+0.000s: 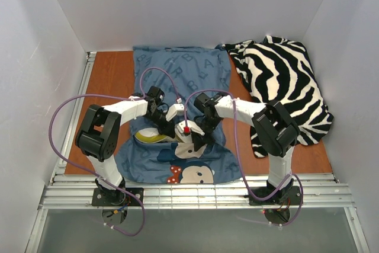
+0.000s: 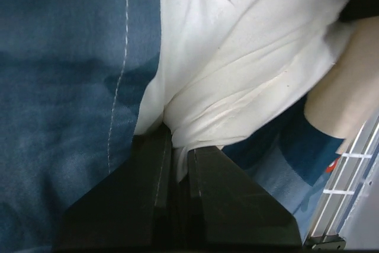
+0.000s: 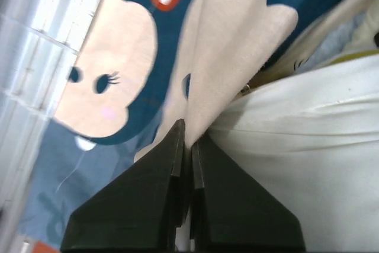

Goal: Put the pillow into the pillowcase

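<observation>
The blue pillowcase (image 1: 177, 66) with mouse faces lies spread over the middle of the table. The white pillow (image 1: 151, 138) shows only as a yellow-edged bit at the case's opening, between the two arms; most of it is hidden in the case. My left gripper (image 1: 169, 127) is shut on a fold of the white pillow (image 2: 249, 45), with blue case cloth (image 2: 59, 87) on its left. My right gripper (image 1: 198, 137) is shut on a fold of the pillowcase (image 3: 231, 45), right beside the white pillow (image 3: 308, 134).
A black-and-white zebra-striped cloth (image 1: 284, 81) lies bunched at the right back of the table. The aluminium rail (image 1: 195, 194) runs along the near edge and shows in the right wrist view (image 3: 23, 57). White walls close in on three sides.
</observation>
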Tool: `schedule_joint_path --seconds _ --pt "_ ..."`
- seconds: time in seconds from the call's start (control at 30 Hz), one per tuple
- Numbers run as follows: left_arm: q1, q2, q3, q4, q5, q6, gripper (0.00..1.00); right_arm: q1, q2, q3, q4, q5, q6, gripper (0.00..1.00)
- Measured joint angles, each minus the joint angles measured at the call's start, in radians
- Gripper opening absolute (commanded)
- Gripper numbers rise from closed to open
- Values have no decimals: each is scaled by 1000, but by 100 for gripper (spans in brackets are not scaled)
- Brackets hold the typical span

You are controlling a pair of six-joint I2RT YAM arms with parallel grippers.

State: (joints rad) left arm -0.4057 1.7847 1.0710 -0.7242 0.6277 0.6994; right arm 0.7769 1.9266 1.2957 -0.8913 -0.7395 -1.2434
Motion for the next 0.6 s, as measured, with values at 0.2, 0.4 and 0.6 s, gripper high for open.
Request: schedule_joint_path --seconds 0.2,0.4,0.6 --pt "-1 -31 -46 20 8 32 0 -14 -51 45 -108 -121 -8 1" --pt "-3 -74 -101 73 4 74 0 -49 -106 103 -155 -172 36 1" --pt "-3 -85 -124 119 0 93 0 -126 -118 177 -207 -233 101 1"
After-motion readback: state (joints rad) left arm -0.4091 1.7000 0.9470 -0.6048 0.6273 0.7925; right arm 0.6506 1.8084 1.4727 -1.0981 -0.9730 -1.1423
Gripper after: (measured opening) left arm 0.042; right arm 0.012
